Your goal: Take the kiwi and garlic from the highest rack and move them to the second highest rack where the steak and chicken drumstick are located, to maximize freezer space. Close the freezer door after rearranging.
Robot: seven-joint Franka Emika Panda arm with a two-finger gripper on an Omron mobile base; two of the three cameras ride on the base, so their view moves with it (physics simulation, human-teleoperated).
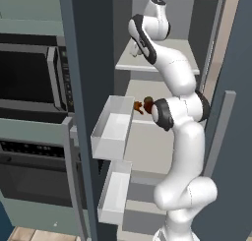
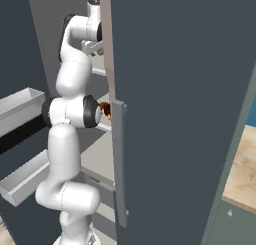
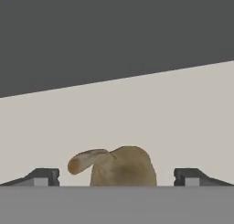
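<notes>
Our gripper (image 3: 117,176) is spread wide, holding nothing, with the garlic (image 3: 119,167) lying between its fingertips on the top shelf (image 3: 183,118) of the freezer (image 1: 88,63). If we close while off-center, we judge the lumpy bulb could squirt away across the shelf. The chicken drumstick (image 1: 138,106) waits on the shelf below.

the garlic (image 3: 119,167) is tan with a paler stalk, lying on a pale grey shelf (image 3: 183,109) before a dark grey back wall (image 3: 91,31). the claw (image 3: 116,176) has dark grey fingertips (image 3: 43,176). the freezer door (image 1: 86,77) is dark slate-blue, its bins (image 1: 112,127) clear whitish. the chicken drumstick (image 1: 138,107) is orange-brown beside a dark brown kiwi (image 1: 148,102). the arm (image 1: 189,136) is white with dark joints. the handle (image 2: 118,164) is grey. the oven unit (image 1: 29,136) is grey-green with black glass.
</notes>
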